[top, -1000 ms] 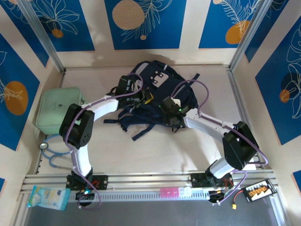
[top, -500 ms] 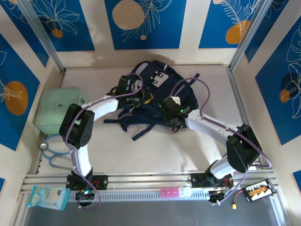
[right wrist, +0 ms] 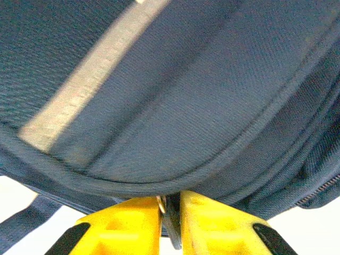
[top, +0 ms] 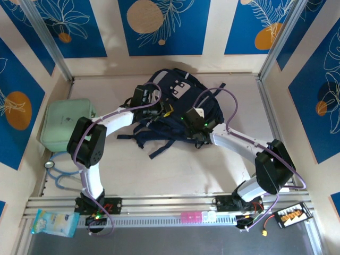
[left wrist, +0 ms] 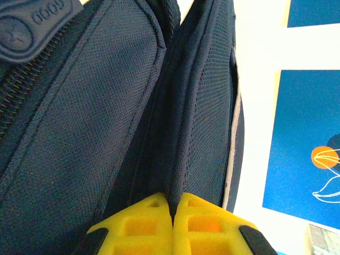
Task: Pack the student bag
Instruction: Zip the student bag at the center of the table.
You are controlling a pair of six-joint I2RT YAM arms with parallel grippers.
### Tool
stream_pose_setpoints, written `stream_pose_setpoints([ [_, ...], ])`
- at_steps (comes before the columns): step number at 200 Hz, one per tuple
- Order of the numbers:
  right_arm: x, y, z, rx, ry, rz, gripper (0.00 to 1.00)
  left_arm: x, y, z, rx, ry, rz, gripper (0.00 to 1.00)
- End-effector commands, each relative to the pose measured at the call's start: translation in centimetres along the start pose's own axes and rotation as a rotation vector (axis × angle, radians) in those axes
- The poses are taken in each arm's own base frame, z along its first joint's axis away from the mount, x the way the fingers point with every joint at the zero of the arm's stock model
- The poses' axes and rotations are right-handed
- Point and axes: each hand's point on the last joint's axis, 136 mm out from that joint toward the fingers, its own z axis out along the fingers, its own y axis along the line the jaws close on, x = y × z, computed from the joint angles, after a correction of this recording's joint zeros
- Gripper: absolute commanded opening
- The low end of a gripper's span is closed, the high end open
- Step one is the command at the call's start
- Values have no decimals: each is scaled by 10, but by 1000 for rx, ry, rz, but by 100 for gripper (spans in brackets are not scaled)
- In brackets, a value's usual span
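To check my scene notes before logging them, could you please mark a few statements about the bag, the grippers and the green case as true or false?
1. The left gripper is shut on a fold of the student bag. True.
2. The right gripper hangs open above the bag. False: it is shut on a metal zipper pull at the bag's edge.
3. The mint-green case lies inside the bag. False: it lies on the table, apart from the bag, on the left arm's side.
4. A light stripe crosses the bag's fabric. True.

White-shelled left arm and right arm with black joints trail purple cables and carry yellow gripper fingers.
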Motion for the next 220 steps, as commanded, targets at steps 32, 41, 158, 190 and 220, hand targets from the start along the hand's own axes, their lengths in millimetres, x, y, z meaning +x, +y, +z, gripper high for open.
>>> stream_pose_setpoints([
  [32,10,-18,4,44,15,-8,5,-22,-19,-7,51,-46,62,0],
  [41,6,-22,3,53,-1,-11,1,-24,-18,-7,48,-47,62,0],
  [158,-26,19,-14,-271,14,-177,0,-34,-4,-49,-41,-95,126,37],
  [190,-29,70,-17,-373,18,-250,0,-34,12,-94,-117,-199,92,63],
  [220,-34,118,-19,-481,25,-282,0,-24,26,-125,-159,-281,51,72],
])
